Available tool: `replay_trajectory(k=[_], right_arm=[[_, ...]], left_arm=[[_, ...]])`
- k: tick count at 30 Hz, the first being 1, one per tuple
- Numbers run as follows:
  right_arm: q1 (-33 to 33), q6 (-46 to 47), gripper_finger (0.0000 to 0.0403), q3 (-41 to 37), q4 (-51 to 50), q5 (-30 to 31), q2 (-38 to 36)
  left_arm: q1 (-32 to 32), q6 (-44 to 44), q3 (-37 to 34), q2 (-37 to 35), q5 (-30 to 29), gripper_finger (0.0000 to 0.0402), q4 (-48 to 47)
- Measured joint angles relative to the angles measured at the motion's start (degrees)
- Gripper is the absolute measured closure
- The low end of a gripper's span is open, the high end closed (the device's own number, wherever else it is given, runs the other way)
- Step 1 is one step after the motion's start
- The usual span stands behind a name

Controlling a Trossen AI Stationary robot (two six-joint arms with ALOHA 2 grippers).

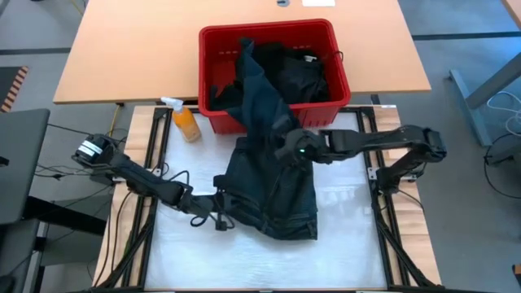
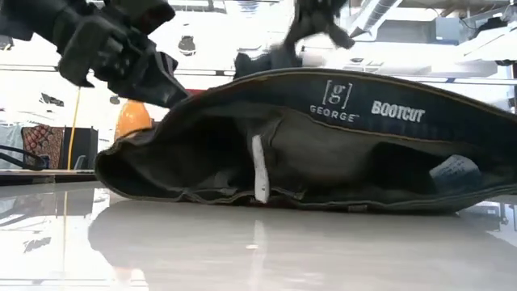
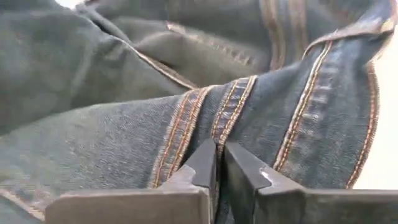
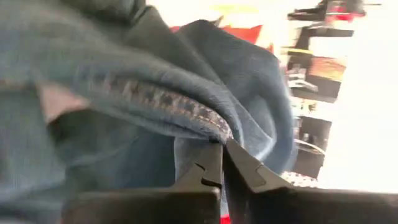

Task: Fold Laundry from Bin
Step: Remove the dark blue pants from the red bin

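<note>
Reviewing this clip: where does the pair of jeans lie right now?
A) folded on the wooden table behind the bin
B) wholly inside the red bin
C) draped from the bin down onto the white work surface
C: the jeans hang over the rim of the bin and spread on the white surface.

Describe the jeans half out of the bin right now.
The dark denim jeans with tan stitching trail from the red bin over its front rim onto the white table, waistband crumpled open, showing a "George Bootcut" label. The left tool is shut on the near edge, the right tool on a fold mid-garment.
</note>
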Motion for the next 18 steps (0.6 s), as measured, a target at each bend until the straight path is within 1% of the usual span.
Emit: replay_trajectory(k=[3,6,8,10,12,14,16,18], right_arm=[[2.0,5.3,0.0387,2.0,-0.1,0.0,-4.1],[3.4,11.3,0.0385,2.3,-0.4,-0.1,-9.6],[4.2,17.1,0.0384,2.3,-2.5,-0.3,-13.3],[4.9,24.3,0.0385,2.3,-6.5,-1.6,-16.7],[5.2,33.4,0.0385,2.3,-11.4,-5.6,-19.4],[5.1,41.6,0.0386,0.2,-14.3,-11.8,-21.4],[5.2,46.8,0.0386,-3.3,-16.0,-18.0,-22.4],[5.8,49.6,0.0386,-7.9,-15.4,-22.9,-22.5]], left_arm=[[-2.2,1.1,0.0,-4.5,-0.9,0.0399,-0.3],[-6.1,4.3,0.0,-11.4,-0.7,0.0400,-0.5],[-9.4,6.9,0.0,-16.8,-0.2,0.0400,-0.5],[-13.0,9.4,0.0,-22.3,1.8,0.0401,-0.5],[-16.4,11.8,0.0,-27.1,5.1,0.0401,0.2],[-19.5,14.0,0.0,-30.9,8.5,0.0401,0.2],[-22.3,16.5,0.0,-33.8,10.9,0.0401,0.1],[-24.5,18.9,0.0,-35.3,12.4,0.0401,0.2]])
